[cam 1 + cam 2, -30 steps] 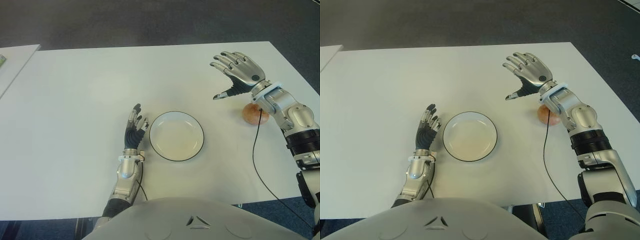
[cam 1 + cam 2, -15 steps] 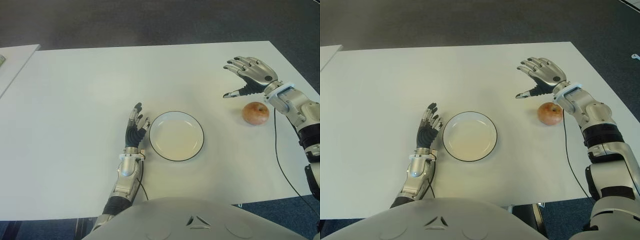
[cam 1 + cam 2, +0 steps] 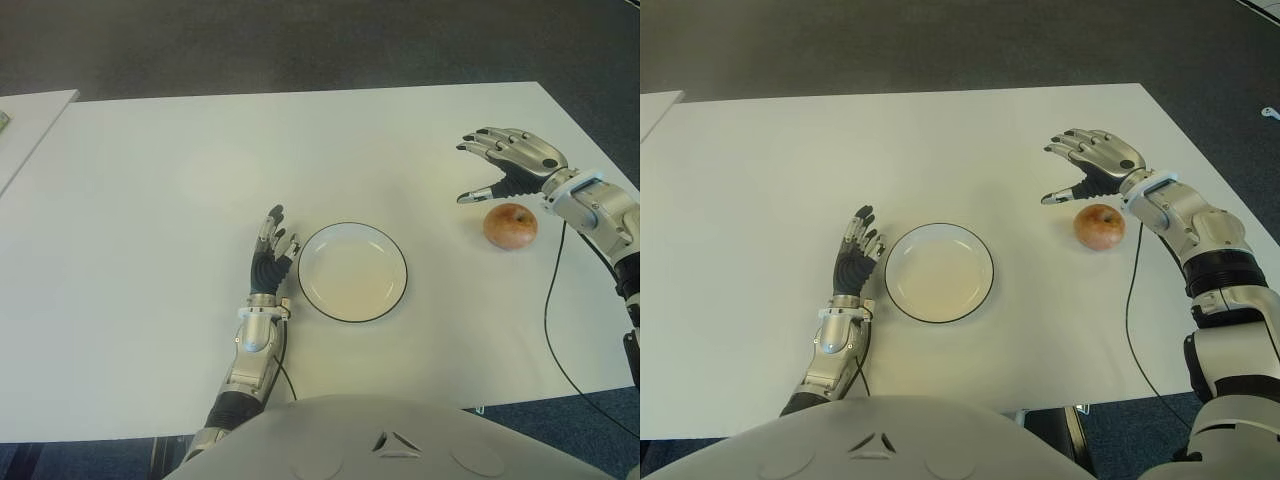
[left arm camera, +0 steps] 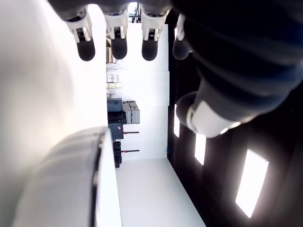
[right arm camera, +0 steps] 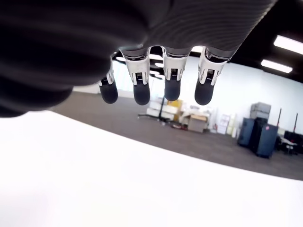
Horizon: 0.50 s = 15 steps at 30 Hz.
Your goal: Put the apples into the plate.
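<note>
Apple (image 3: 510, 225) beside (seemingly untouched) right hand (image 3: 515, 160).

Silver-jointed hands (image 3: 512, 160), black cable (image 3: 548, 300)

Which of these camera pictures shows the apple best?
Either eye view: the whole apple sits on the white table, just below the open right robot hand. Neither wrist view shows it, only fingers, the tabletop, the room and, in the left one, the plate.

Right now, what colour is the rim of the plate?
The plate is white with a thin dark rim, clearest in the left eye view.
</note>
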Each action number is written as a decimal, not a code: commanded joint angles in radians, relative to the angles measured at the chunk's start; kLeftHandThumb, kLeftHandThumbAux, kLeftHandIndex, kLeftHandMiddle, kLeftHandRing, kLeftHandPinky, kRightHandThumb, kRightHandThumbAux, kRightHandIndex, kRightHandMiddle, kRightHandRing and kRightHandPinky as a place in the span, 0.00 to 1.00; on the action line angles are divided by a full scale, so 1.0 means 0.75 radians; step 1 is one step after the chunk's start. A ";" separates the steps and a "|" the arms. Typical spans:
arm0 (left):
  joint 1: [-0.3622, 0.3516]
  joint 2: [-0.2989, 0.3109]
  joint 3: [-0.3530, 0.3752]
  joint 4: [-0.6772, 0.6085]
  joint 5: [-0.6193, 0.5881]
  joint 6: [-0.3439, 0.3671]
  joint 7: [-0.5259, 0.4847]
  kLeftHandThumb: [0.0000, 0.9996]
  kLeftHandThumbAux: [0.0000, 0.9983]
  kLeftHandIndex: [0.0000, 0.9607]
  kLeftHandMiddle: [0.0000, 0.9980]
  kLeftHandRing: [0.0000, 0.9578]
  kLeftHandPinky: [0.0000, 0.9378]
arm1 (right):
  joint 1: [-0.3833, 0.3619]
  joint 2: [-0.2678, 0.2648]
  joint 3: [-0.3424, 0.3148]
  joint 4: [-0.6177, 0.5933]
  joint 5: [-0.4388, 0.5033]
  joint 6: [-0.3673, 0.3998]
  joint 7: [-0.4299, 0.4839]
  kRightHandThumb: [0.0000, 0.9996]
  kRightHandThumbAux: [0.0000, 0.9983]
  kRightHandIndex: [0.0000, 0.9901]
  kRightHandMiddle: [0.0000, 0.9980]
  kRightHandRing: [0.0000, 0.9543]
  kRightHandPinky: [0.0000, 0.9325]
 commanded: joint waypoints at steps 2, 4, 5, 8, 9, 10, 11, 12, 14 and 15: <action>0.090 0.019 0.012 0.190 0.032 -0.005 -0.006 0.00 0.64 0.00 0.00 0.00 0.00 | 0.045 -0.015 0.016 0.036 0.037 -0.028 0.021 0.20 0.17 0.00 0.00 0.00 0.00; 0.092 0.020 0.013 0.187 0.031 -0.004 -0.005 0.00 0.63 0.00 0.00 0.00 0.00 | 0.051 -0.020 0.018 0.052 0.039 -0.037 0.012 0.20 0.17 0.00 0.00 0.00 0.00; 0.093 0.020 0.014 0.187 0.031 -0.003 -0.005 0.00 0.63 0.00 0.00 0.00 0.00 | 0.051 -0.021 0.018 0.055 0.040 -0.039 0.010 0.20 0.18 0.00 0.00 0.00 0.00; 0.094 0.019 0.013 0.191 0.031 -0.007 -0.003 0.00 0.62 0.00 0.00 0.00 0.00 | 0.055 -0.027 0.022 0.074 0.040 -0.049 -0.003 0.20 0.18 0.00 0.00 0.00 0.00; 0.094 0.019 0.015 0.192 0.028 -0.007 -0.004 0.00 0.61 0.00 0.00 0.00 0.00 | 0.057 -0.030 0.024 0.082 0.037 -0.053 -0.012 0.21 0.18 0.00 0.00 0.00 0.00; 0.094 0.019 0.016 0.192 0.025 -0.007 -0.005 0.00 0.61 0.00 0.00 0.00 0.00 | 0.059 -0.031 0.025 0.088 0.036 -0.055 -0.017 0.21 0.18 0.00 0.00 0.00 0.00; 0.092 0.019 0.017 0.197 0.023 -0.008 -0.005 0.00 0.61 0.00 0.00 0.00 0.00 | 0.061 -0.034 0.027 0.095 0.033 -0.059 -0.026 0.21 0.18 0.00 0.00 0.00 0.00; 0.091 0.019 0.019 0.200 0.022 -0.010 -0.006 0.00 0.60 0.00 0.00 0.00 0.00 | 0.064 -0.035 0.028 0.100 0.032 -0.062 -0.032 0.21 0.18 0.00 0.00 0.00 0.00; 0.090 0.020 0.020 0.205 0.020 -0.013 -0.006 0.00 0.60 0.00 0.00 0.00 0.00 | 0.067 -0.038 0.030 0.105 0.032 -0.066 -0.039 0.20 0.18 0.00 0.00 0.00 0.00; 0.089 0.019 0.020 0.208 0.019 -0.016 -0.005 0.00 0.59 0.00 0.00 0.00 0.00 | 0.071 -0.041 0.031 0.109 0.032 -0.069 -0.043 0.20 0.18 0.00 0.00 0.00 0.00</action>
